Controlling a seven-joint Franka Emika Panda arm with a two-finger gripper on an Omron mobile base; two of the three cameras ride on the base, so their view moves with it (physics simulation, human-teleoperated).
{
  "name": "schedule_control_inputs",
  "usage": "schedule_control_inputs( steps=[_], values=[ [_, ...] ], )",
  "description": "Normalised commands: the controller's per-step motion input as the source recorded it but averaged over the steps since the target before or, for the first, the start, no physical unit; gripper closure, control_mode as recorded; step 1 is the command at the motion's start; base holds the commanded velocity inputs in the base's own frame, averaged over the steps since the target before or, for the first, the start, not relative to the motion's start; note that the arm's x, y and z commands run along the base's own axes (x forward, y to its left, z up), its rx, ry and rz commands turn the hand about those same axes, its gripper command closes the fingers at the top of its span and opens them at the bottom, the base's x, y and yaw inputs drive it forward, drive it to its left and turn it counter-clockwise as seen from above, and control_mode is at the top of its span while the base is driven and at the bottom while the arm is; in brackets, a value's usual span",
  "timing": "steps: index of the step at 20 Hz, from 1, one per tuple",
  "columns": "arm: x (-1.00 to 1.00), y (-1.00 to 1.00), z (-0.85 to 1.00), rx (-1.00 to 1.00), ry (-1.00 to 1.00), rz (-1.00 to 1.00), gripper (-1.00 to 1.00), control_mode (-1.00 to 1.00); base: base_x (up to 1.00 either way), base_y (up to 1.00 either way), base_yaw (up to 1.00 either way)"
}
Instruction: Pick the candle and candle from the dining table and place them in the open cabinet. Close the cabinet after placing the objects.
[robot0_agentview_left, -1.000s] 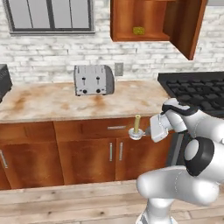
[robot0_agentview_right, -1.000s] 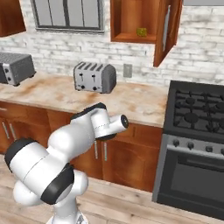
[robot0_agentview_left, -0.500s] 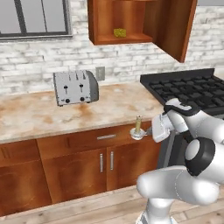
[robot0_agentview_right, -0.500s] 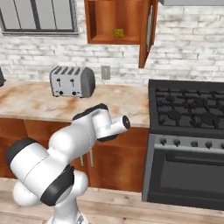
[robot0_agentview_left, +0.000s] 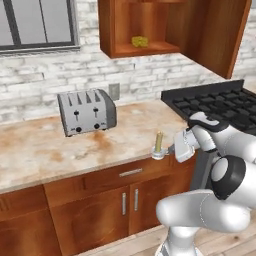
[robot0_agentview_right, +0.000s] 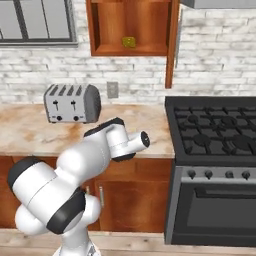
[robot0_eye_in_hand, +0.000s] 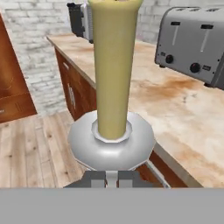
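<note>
A slim olive-yellow candle (robot0_agentview_left: 159, 141) stands upright in its round silver dish holder (robot0_agentview_left: 158, 154). My gripper (robot0_agentview_left: 167, 152) is shut on the holder's rim and carries it in the air just off the front edge of the beige stone counter (robot0_agentview_left: 60, 150). The hand view has the candle (robot0_eye_in_hand: 113, 65) close up, with the holder (robot0_eye_in_hand: 111, 142) right above my gripper (robot0_eye_in_hand: 111, 177). The reddish-brown wall cabinet (robot0_agentview_left: 150, 25) hangs above and behind, its door (robot0_agentview_left: 215, 30) swung open to the right. In the right base view the cabinet (robot0_agentview_right: 130, 25) sits at top centre. The dining table is out of view.
A small yellow object (robot0_agentview_left: 139, 41) lies on the cabinet shelf. A silver toaster (robot0_agentview_left: 86, 112) stands on the counter to the left. A black gas stove (robot0_agentview_right: 215, 130) with an oven adjoins the counter on the right. Base cupboards (robot0_agentview_left: 120, 200) run below, and a window (robot0_agentview_left: 35, 22) is at upper left.
Both base views have shifted with the driving base: toaster, cabinet and stove slid left in the pictures and look closer. The candle stays held in my shut gripper.
</note>
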Motion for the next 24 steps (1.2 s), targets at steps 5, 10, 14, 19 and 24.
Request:
schedule_control_inputs(
  steps=[5, 10, 14, 19, 24],
  values=[
    [0.00, 0.00, 0.00, 0.00, 0.00, 0.00, 1.00, 1.00, 0.35, 0.32, -0.26],
    [0.00, 0.00, 0.00, 0.00, 0.00, 0.00, 1.00, 1.00, 0.33, 0.45, -0.27],
    [0.00, 0.00, 0.00, 0.00, 0.00, 0.00, 1.00, 1.00, 0.34, 0.47, -0.27],
    [0.00, 0.00, 0.00, 0.00, 0.00, 0.00, 1.00, 1.00, 0.35, 0.41, -0.27],
    [0.00, 0.00, 0.00, 0.00, 0.00, 0.00, 1.00, 1.00, 0.34, 0.39, -0.26]
  ],
)
